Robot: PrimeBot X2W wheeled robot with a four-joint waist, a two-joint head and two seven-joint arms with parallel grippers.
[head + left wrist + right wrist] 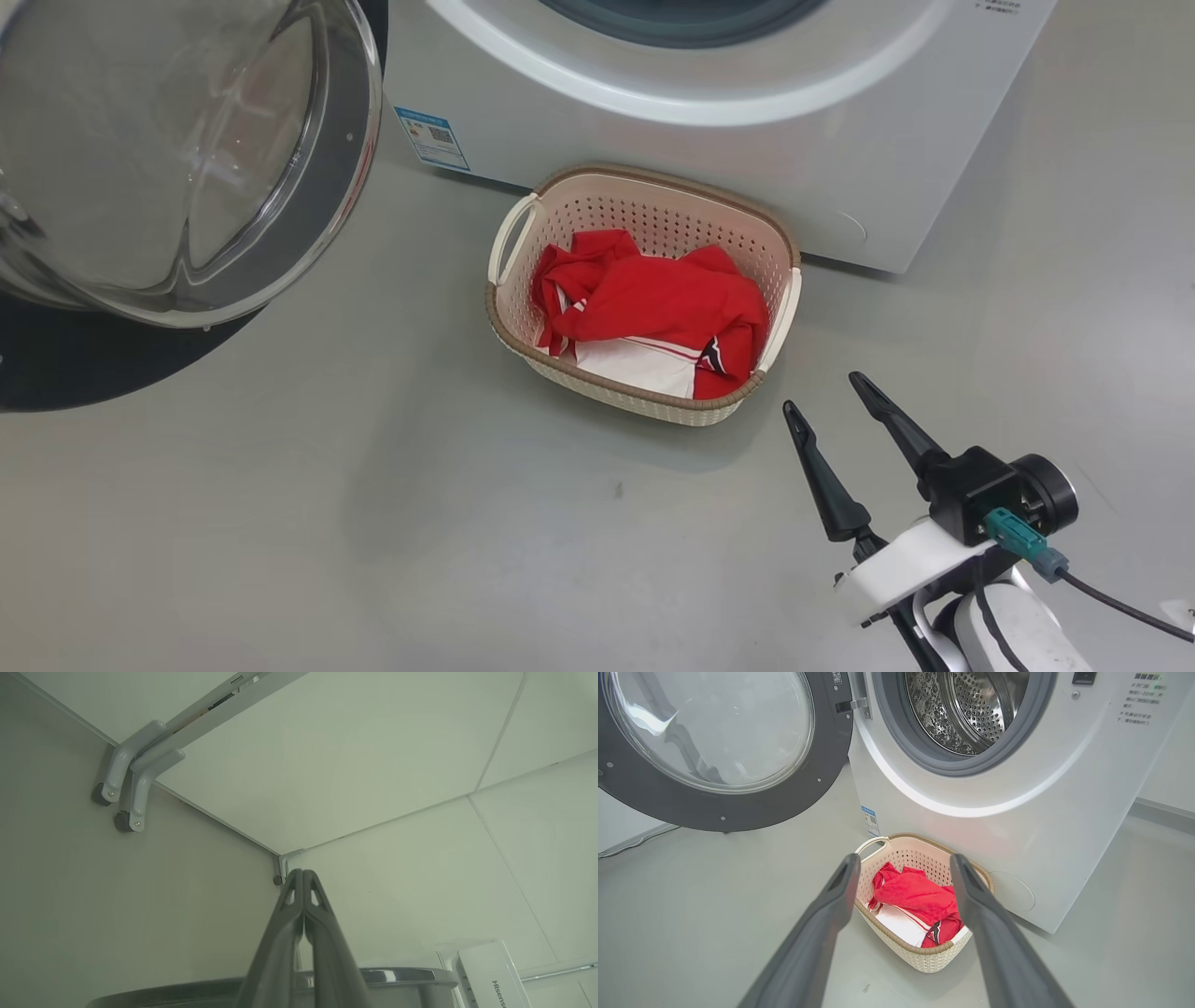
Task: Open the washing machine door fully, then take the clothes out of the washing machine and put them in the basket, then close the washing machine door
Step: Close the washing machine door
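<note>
The red and white clothes [653, 308] [920, 900] lie bunched inside the cream basket [523, 345] [920, 956], which stands on the floor against the white washing machine [709, 159] [1064, 826]. The washing machine door [168, 149] [714, 742] hangs swung wide open to the left, glass bowl facing out. In the right wrist view the steel drum [966, 709] looks bare. My right gripper [822, 392] [903, 863] hovers open and empty just right of the basket's near corner. My left gripper [303, 872] is shut on nothing, pointing at a wall corner above a dark curved rim [397, 975].
Grey floor [373, 523] spreads in front of the basket and machine. A blue label sticker [431, 138] sits on the machine's lower left. Grey wheeled brackets [126, 784] hang off the wall panels in the left wrist view. A cable runs from my right wrist [1120, 607].
</note>
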